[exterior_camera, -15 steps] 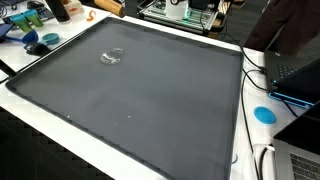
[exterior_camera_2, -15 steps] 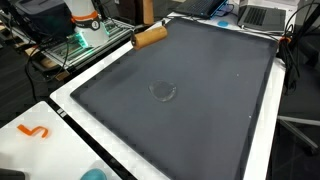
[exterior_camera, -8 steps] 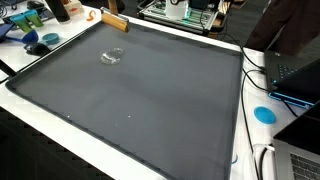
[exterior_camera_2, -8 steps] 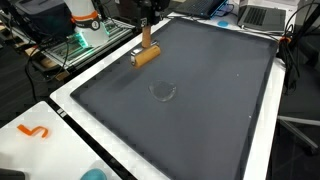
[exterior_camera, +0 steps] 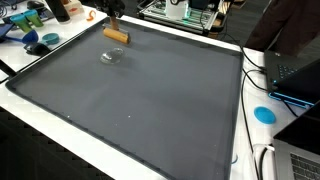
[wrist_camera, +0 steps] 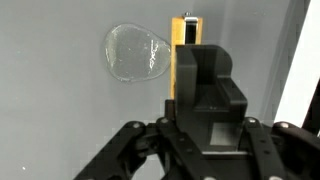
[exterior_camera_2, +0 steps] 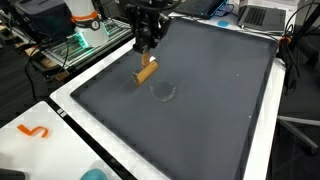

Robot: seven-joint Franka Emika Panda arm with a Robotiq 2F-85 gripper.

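The jaws are closed on the upper end of a wooden roller (exterior_camera_2: 147,72), which hangs tilted below the gripper (exterior_camera_2: 146,50). In the wrist view the roller (wrist_camera: 182,45) shows as an orange strip pinched beside a dark finger (wrist_camera: 205,85), just to the side of a clear, glassy patch (wrist_camera: 135,52). In both exterior views the roller (exterior_camera: 116,35) is close beside that patch (exterior_camera_2: 163,92), over the grey mat (exterior_camera_2: 220,100). A blue disc (exterior_camera: 264,114) lies well away from the patch, off the mat.
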